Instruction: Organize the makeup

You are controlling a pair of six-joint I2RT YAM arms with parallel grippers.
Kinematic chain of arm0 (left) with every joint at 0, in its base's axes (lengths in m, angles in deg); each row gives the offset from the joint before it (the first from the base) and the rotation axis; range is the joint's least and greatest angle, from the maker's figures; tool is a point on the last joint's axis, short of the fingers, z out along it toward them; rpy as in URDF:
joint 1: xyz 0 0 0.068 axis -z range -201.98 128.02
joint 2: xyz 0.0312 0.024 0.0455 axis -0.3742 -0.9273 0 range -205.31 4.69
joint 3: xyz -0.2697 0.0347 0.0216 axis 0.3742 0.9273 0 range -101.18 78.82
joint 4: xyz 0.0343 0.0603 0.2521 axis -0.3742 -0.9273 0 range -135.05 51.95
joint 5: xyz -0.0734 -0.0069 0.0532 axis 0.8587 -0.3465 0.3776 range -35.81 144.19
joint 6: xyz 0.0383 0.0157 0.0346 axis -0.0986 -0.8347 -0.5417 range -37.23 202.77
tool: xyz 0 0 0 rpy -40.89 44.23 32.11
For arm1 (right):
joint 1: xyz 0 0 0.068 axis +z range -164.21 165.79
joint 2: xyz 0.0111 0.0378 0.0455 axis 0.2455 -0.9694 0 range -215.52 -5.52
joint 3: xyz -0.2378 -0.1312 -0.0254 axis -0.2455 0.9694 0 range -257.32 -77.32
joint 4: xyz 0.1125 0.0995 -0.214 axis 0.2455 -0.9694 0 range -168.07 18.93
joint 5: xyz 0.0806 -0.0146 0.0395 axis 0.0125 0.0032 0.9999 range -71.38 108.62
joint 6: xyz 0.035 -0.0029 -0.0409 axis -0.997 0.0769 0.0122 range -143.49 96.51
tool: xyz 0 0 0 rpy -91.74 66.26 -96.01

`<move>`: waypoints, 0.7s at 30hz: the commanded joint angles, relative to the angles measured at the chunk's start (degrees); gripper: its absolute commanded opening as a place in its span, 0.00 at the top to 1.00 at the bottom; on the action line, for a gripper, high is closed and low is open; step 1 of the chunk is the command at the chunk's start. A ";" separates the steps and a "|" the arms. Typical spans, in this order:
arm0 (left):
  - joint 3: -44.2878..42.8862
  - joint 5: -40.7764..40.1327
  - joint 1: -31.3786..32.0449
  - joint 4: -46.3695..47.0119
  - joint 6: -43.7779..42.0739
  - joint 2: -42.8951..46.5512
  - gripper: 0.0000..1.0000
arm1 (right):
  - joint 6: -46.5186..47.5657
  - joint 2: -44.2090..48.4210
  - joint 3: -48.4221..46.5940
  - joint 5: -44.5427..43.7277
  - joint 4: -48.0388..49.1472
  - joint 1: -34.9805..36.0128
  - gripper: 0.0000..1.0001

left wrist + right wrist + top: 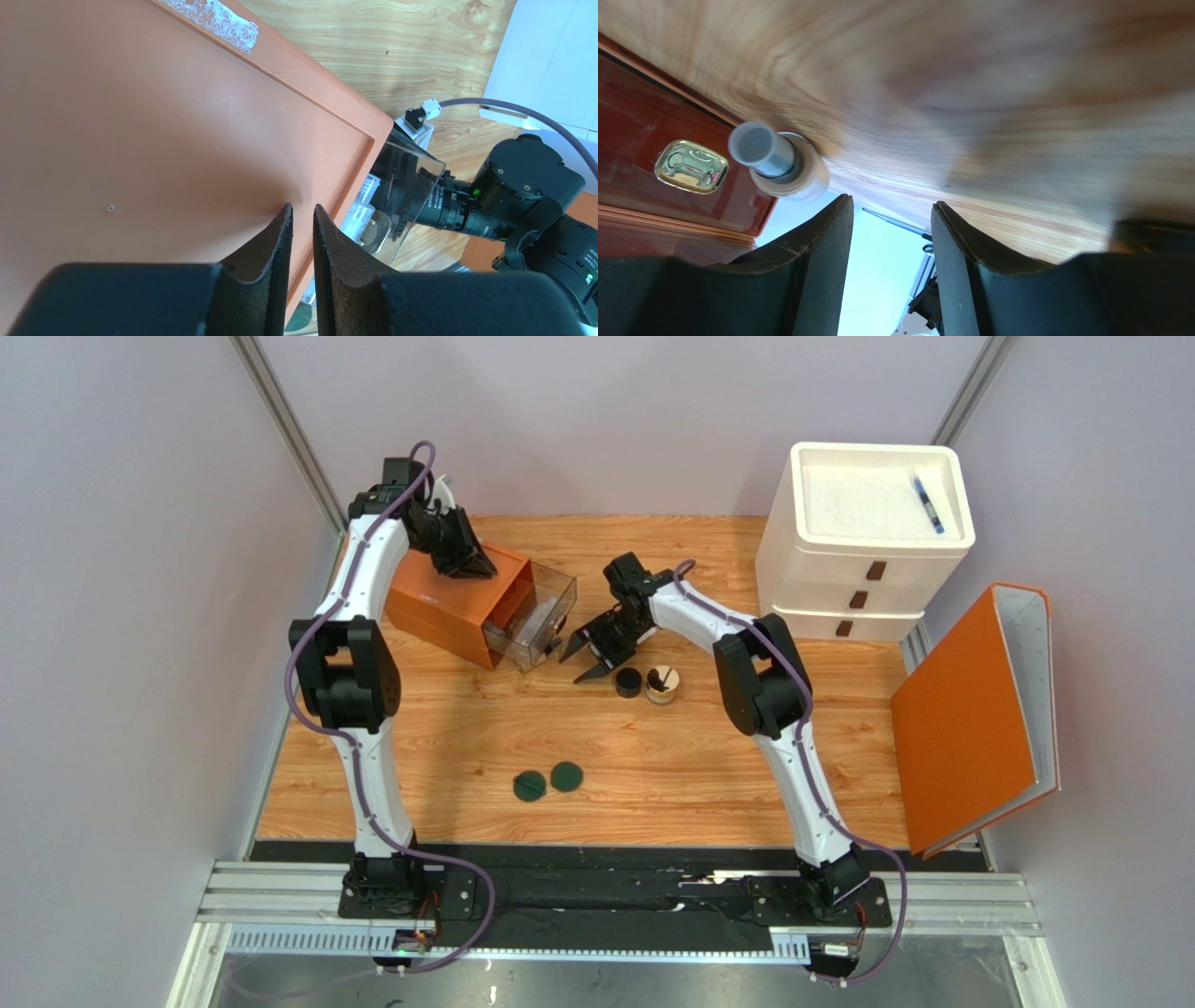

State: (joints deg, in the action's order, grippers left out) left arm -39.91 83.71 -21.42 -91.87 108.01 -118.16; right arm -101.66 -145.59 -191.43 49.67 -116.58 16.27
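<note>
Two dark-green discs (547, 781) lie on the wood near the front. A black cap (629, 681) and a round tan jar (661, 683) sit side by side just right of my right gripper (595, 653). That gripper (892, 206) is open with nothing between its fingers. In the right wrist view a beige bottle with a grey cap (777, 162) sits just past its left fingertip, beside the drawer front. My left gripper (302, 208) rests its tips on the orange drawer box's top (154, 140), jaws almost together and holding nothing. Clear bottles (359, 213) lie in the pulled-out drawer (533, 616).
The orange drawer box (438, 602) stands at the back left. A white drawer unit (863, 546) with a blue pen (927, 501) on top is at the back right. An orange binder (978, 717) leans at the right edge.
</note>
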 commanded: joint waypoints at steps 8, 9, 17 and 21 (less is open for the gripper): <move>1.58 -2.45 -0.21 -0.41 -0.10 1.91 0.76 | -2.51 5.51 5.39 -2.57 4.29 -4.64 0.50; 1.75 -2.45 -0.21 -0.41 -0.10 1.91 0.77 | -2.60 4.90 4.86 -2.48 4.99 -4.73 0.49; 2.37 -2.97 -0.21 -0.67 -0.36 2.52 0.77 | -6.99 -0.63 2.49 0.50 13.26 -4.11 0.44; 2.55 -3.15 -0.21 -0.76 -0.45 2.88 0.77 | -6.99 -2.31 0.29 1.21 12.47 -3.06 0.44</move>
State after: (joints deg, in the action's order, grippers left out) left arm -38.54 83.38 -21.42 -90.91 108.07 -117.35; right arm -106.14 -145.11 -188.50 48.66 -105.79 11.77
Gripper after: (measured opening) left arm 0.234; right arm 0.558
